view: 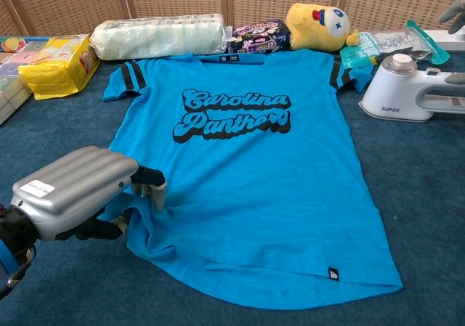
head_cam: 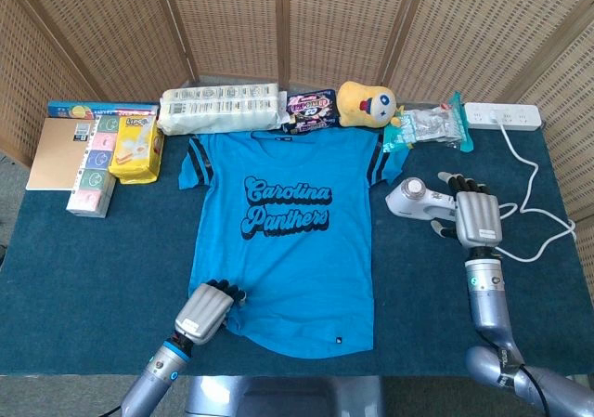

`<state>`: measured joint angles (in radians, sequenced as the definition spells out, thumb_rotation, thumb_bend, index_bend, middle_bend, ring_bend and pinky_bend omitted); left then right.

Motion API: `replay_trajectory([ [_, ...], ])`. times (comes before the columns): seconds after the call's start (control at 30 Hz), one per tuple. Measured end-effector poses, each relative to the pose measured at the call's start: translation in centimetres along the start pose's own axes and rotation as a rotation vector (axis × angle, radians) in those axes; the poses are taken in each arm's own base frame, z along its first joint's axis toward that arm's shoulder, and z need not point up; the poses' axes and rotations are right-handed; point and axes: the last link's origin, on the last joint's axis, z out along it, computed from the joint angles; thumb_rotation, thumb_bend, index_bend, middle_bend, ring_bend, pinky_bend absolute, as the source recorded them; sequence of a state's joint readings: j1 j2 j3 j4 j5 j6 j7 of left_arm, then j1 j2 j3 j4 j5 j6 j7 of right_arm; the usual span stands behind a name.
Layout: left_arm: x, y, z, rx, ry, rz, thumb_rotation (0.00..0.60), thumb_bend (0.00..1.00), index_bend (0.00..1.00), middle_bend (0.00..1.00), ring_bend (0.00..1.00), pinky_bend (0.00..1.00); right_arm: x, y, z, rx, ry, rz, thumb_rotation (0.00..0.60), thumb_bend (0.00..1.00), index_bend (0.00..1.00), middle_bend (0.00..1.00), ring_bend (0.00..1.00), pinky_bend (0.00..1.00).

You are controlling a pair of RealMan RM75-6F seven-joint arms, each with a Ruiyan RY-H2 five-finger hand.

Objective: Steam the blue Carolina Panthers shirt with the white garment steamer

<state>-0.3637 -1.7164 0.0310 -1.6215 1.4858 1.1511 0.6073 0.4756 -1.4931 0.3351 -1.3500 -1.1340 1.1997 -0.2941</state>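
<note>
The blue Carolina Panthers shirt (head_cam: pixel 288 241) lies flat on the dark table, print up, and fills the middle of the chest view (view: pixel 254 173). My left hand (head_cam: pixel 206 310) rests on its lower left hem. In the chest view my left hand (view: pixel 76 192) has curled fingers pressing the bunched fabric, with the thumb at the hem's edge. The white garment steamer (head_cam: pixel 413 199) stands on its flat base to the right of the shirt (view: pixel 407 90). My right hand (head_cam: pixel 473 215) hovers over its handle with fingers spread, holding nothing.
The steamer's white cord (head_cam: pixel 534 222) loops to a power strip (head_cam: pixel 501 115) at the back right. A yellow plush toy (head_cam: pixel 365 103), snack bags (head_cam: pixel 311 110), a long white pack (head_cam: pixel 220 109) and boxes (head_cam: pixel 97 157) line the back and left. A wicker screen stands behind.
</note>
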Motion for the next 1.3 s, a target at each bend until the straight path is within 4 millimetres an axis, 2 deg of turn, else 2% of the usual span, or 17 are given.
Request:
replay_trajectory([
  [0.2, 0.0, 0.0, 0.1, 0.006, -0.004, -0.003, 0.6, 0.6, 0.47, 0.49, 0.42, 0.49, -1.2, 0.0, 0.8, -0.011, -0.022, -0.04, 0.6, 0.2, 0.21, 0.27, 0.28, 0.29],
  [0.87, -0.1, -0.3, 0.3, 0.017, -0.009, -0.009, 0.6, 0.6, 0.47, 0.49, 0.42, 0.49, -4.2, 1.9, 3.5, -0.067, -0.041, -0.174, 0.6, 0.26, 0.26, 0.3, 0.29, 0.3],
  [1.3, 0.0, -0.6, 0.3, 0.032, -0.009, -0.012, 0.6, 0.6, 0.47, 0.49, 0.42, 0.49, -5.9, 1.6, 5.6, -0.067, -0.035, -0.257, 0.6, 0.29, 0.37, 0.37, 0.36, 0.35],
])
